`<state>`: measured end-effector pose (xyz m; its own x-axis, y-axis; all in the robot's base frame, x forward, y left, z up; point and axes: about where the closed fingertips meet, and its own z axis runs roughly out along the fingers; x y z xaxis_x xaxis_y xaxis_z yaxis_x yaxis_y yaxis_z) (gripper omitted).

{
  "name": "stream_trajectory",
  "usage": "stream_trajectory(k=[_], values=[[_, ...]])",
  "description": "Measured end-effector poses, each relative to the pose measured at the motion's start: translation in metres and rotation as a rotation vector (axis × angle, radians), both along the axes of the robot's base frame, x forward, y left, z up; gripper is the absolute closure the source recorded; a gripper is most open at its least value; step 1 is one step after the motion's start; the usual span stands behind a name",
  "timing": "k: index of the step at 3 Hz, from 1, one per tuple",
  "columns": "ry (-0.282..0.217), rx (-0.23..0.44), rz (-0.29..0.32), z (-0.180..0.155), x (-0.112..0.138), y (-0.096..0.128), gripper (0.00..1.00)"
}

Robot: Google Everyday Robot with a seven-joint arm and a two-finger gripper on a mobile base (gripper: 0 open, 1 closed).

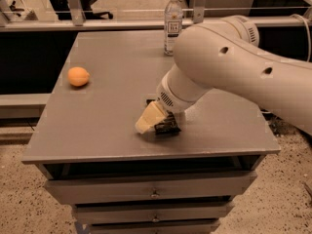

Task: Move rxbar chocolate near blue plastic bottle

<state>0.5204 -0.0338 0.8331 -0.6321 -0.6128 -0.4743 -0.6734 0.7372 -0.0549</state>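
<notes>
The rxbar chocolate [167, 126], a black-wrapped bar, lies on the grey table [97, 130] near its front edge, right of centre. My gripper [152, 121] is down at the bar's left end, touching or right over it, and the wrist hides part of the bar. The blue plastic bottle [172, 21], clear with a white cap and white label, stands upright at the table's back edge, well behind the bar. My large white arm reaches in from the right.
A round orange fruit [78, 76] lies on the left side of the table. The table top sits on a cabinet with drawers [153, 191] below. A rail and glass panel run behind the table.
</notes>
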Motion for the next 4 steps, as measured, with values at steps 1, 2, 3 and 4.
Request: stream_trajectory(k=[1, 2, 3, 4], values=[[0.009, -0.008, -0.013, -0.008, 0.000, -0.006, 0.41], [0.005, -0.002, -0.015, -0.005, 0.002, -0.009, 0.65], [0.008, 0.022, 0.013, 0.011, 0.006, -0.009, 0.87], [0.005, 0.063, 0.071, 0.035, 0.010, -0.008, 1.00]])
